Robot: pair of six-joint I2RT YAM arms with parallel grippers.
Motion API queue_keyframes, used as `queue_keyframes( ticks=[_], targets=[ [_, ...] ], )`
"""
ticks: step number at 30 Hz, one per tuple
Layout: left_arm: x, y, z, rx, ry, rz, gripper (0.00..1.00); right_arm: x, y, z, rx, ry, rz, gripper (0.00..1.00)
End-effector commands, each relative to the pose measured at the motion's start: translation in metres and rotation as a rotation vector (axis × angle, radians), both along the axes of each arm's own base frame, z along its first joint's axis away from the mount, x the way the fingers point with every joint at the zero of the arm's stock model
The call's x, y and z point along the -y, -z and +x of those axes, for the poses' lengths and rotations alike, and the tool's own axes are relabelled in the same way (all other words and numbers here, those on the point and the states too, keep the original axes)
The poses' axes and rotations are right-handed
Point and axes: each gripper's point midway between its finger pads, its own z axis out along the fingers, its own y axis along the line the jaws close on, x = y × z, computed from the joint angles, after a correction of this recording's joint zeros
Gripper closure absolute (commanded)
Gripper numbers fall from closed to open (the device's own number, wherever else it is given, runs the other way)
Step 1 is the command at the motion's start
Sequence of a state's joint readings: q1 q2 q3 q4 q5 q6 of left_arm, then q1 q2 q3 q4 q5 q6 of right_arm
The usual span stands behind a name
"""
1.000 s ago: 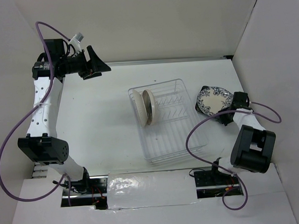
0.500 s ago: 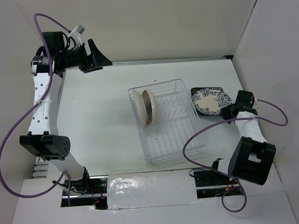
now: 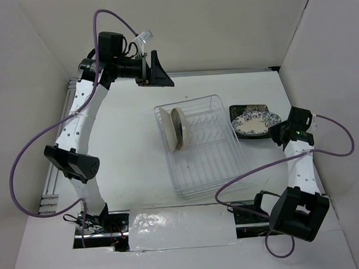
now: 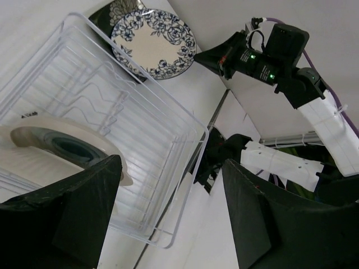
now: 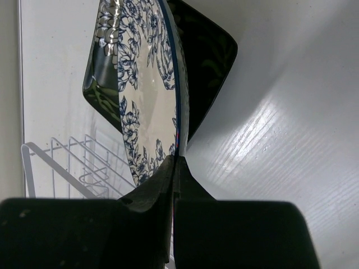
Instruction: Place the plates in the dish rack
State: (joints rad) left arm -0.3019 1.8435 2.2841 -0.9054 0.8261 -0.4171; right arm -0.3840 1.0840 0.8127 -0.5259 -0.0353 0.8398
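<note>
Right of dish rack [image 3: 205,160] | right hand [image 5: 174,167] grips blue-floral plate [image 5: 143,84]

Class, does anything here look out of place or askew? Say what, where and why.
The floral plate sits tilted over a dark squarish dish right of the dish rack, pinched at its rim by the right gripper; nothing looks broken or spilled.

There are four plates: one pale plate [image 3: 167,135], one brownish plate [image 3: 180,126], one round plate with blue flowers [image 3: 255,124] and one dark squarish plate [image 3: 240,111] (it lies partly hidden under the flowered one). There is one dish rack [image 3: 205,169]. The robot arms are two, the left arm [image 3: 77,118] and the right arm [image 3: 300,168], and I count two purple cables [image 3: 17,171].
</note>
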Motion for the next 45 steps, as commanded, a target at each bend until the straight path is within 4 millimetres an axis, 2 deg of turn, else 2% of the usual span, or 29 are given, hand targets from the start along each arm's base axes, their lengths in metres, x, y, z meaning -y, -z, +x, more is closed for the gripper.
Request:
queue_keyframes(
  ticks=[1, 5, 8, 11, 14, 19, 20, 23, 24, 25, 29, 30, 33, 35, 41, 43, 45],
  targets=[
    [-0.001, -0.002, -0.002, 0.020, 0.034, -0.019, 0.16, 0.005, -0.024, 0.010, 0.072, -0.003, -0.038, 1.00],
    [-0.001, 0.002, -0.003, 0.016, 0.036, -0.016, 0.15, 0.003, 0.007, 0.003, 0.016, 0.016, 0.005, 1.00],
    [-0.002, 0.005, -0.003, 0.007, 0.034, -0.010, 0.15, 0.002, 0.022, -0.001, -0.008, 0.047, 0.034, 1.00],
    [-0.001, 0.008, -0.004, 0.003, 0.038, -0.009, 0.15, 0.005, 0.046, -0.017, -0.058, 0.116, 0.044, 1.00],
    [0.000, 0.012, -0.003, -0.007, 0.039, -0.009, 0.15, 0.004, 0.061, -0.027, -0.082, 0.140, 0.055, 1.00],
    [0.001, 0.017, 0.001, -0.014, 0.045, -0.004, 0.15, -0.001, 0.080, -0.031, -0.121, 0.113, 0.077, 1.00],
    [0.000, 0.018, 0.002, -0.017, 0.042, -0.002, 0.15, -0.001, 0.080, -0.029, -0.120, 0.109, 0.076, 1.00],
    [-0.001, 0.018, 0.001, -0.010, 0.035, 0.006, 0.15, -0.004, 0.080, -0.024, -0.115, 0.087, 0.091, 0.81],
    [-0.002, 0.018, 0.001, -0.004, 0.030, 0.011, 0.15, -0.004, 0.080, -0.023, -0.113, 0.082, 0.095, 0.67],
    [-0.003, 0.018, 0.001, -0.003, 0.027, 0.014, 0.15, -0.006, 0.079, -0.021, -0.105, 0.076, 0.101, 0.61],
    [-0.004, 0.020, 0.001, -0.001, 0.017, 0.021, 0.15, -0.006, 0.077, -0.015, -0.099, 0.057, 0.108, 0.48],
    [-0.004, 0.021, 0.001, -0.004, 0.016, 0.023, 0.15, -0.006, 0.076, -0.013, -0.097, 0.055, 0.105, 0.39],
    [-0.004, 0.020, 0.000, -0.001, 0.019, 0.021, 0.15, -0.008, 0.076, -0.009, -0.085, 0.033, 0.114, 0.32],
    [-0.004, 0.019, -0.001, -0.001, 0.020, 0.020, 0.15, -0.010, 0.078, -0.005, -0.077, 0.016, 0.125, 0.29],
    [-0.004, 0.020, -0.001, -0.007, 0.019, 0.021, 0.15, -0.014, 0.089, 0.009, -0.032, -0.020, 0.179, 0.30],
    [-0.004, 0.019, -0.002, -0.005, 0.019, 0.020, 0.15, -0.013, 0.088, 0.013, -0.009, -0.010, 0.188, 0.34],
    [-0.006, 0.020, -0.002, -0.006, 0.012, 0.026, 0.15, -0.012, 0.086, 0.018, 0.008, -0.013, 0.186, 0.45]
  ],
)
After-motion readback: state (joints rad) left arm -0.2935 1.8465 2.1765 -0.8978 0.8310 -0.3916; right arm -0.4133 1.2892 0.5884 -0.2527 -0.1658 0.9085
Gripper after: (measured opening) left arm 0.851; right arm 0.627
